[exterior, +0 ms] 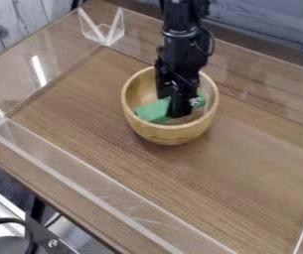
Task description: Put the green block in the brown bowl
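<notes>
The brown bowl point(167, 132) stands on the wooden table, a little behind its middle. Inside the bowl lies the green block point(151, 108), its left end showing against the pale interior and its middle hidden behind the fingers. My black gripper point(181, 103) points straight down into the bowl from above. Its fingers are shut on the green block, low inside the bowl. A small strip of green also shows to the right of the fingers.
Clear acrylic walls point(35, 159) run around the wooden tabletop point(233, 189). A clear plastic stand point(103, 28) sits at the back left corner. A black cable point(8, 236) loops below the table's front left edge.
</notes>
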`<state>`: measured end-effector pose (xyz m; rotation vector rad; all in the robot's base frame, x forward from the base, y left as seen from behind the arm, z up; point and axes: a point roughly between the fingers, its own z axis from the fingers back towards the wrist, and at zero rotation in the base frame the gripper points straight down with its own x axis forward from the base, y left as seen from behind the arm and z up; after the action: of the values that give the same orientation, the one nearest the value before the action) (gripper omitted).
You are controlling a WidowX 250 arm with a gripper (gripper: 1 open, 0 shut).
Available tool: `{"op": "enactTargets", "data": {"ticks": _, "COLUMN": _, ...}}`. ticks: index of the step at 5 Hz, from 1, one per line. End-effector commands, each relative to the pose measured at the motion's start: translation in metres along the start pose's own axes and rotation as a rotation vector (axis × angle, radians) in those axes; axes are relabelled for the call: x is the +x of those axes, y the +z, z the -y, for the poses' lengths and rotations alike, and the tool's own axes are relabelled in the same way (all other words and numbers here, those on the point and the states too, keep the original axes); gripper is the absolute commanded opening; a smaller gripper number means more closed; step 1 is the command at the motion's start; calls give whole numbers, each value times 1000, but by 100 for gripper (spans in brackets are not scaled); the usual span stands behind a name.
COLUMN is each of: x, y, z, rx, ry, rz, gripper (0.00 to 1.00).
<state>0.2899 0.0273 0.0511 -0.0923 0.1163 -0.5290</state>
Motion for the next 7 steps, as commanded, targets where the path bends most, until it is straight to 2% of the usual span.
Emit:
{"op": "enactTargets", "data": {"ticks": 1, "x": 8, "y": 15, "z": -5, "rx": 31, "ry": -2, "rz": 48, "gripper": 0}}
{"op": "enactTargets", "data": {"ticks": 7, "x": 10, "y": 16, "z": -12, "rx": 21, "ry": 31, "rz": 49, "gripper": 0}}
